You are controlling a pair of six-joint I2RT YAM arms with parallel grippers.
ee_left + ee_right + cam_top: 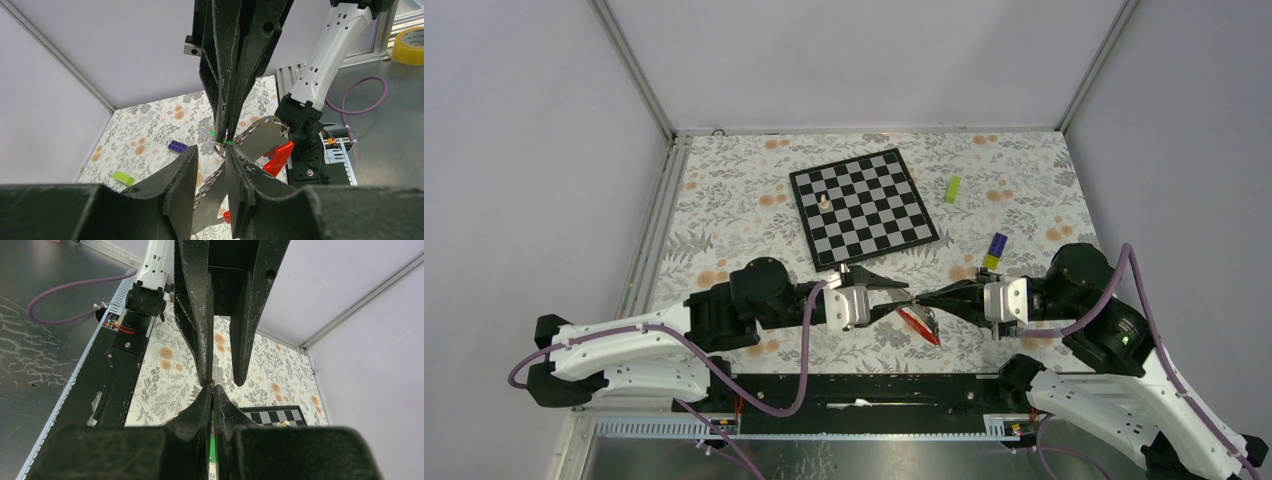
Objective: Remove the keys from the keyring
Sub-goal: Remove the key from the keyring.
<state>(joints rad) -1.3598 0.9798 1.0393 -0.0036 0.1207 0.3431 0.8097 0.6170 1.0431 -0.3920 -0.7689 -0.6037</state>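
Thin silvery metal keyring [220, 150]: light, slippery, stiff.
Right gripper [223, 136] pinches it shut; left gripper [222, 382] hold unclear. Grasp the flat silvery key [260, 132] by its blade.

— What's where?
— My left gripper [908, 295] and right gripper [922, 300] meet tip to tip at the table's [724, 200] near middle, keyring [219, 148] between them.
— Behind?
— The chessboard [864, 207], with one block [952, 188] to its right and another block [995, 250] nearer me.

The right tool [225, 127], reaching in from the far side, pinches a green-headed key [231, 142] at the keyring [219, 149]. A silvery key [260, 135] runs between the left tool's [212, 159] parted fingers, with a red strap [278, 154] to its right.
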